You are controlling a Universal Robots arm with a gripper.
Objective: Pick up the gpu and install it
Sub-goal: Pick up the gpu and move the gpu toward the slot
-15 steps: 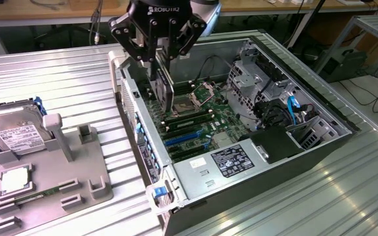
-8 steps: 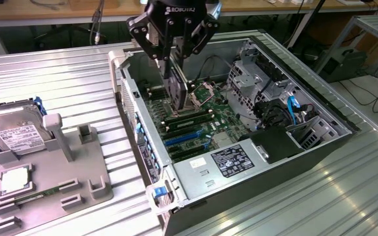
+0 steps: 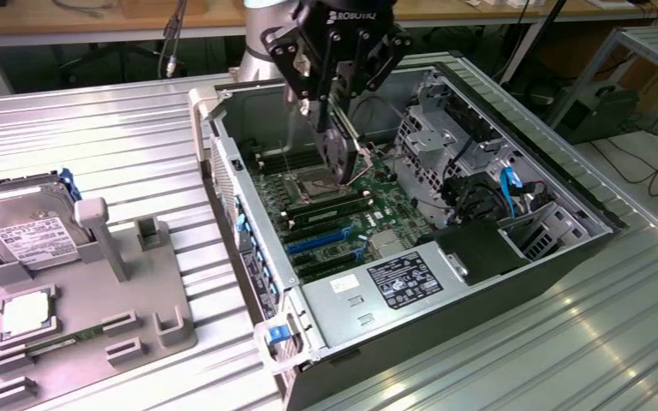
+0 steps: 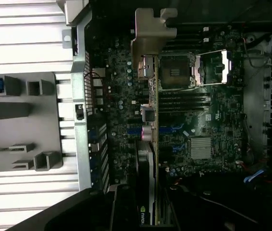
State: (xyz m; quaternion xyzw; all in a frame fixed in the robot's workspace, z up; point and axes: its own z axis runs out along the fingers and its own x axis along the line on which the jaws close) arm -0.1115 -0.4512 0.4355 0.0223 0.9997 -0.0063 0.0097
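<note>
Pincer (image 3: 329, 120) is clamped on the gpu (image 3: 341, 158). The card hangs edge-down inside the case (image 3: 229, 184), above the CPU socket (image 3: 312, 184). In the exterior view the blue slots (image 3: 320, 244) sit at 6 o'clock from it. My take: keep the card square to the slot, bracket (image 4: 153, 33) toward the rear wall, descend straight, no tilt.

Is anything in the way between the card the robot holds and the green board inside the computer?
Nothing visible. The card hangs from the fingers over the open case, with no cable or part between it and the green board.
</note>
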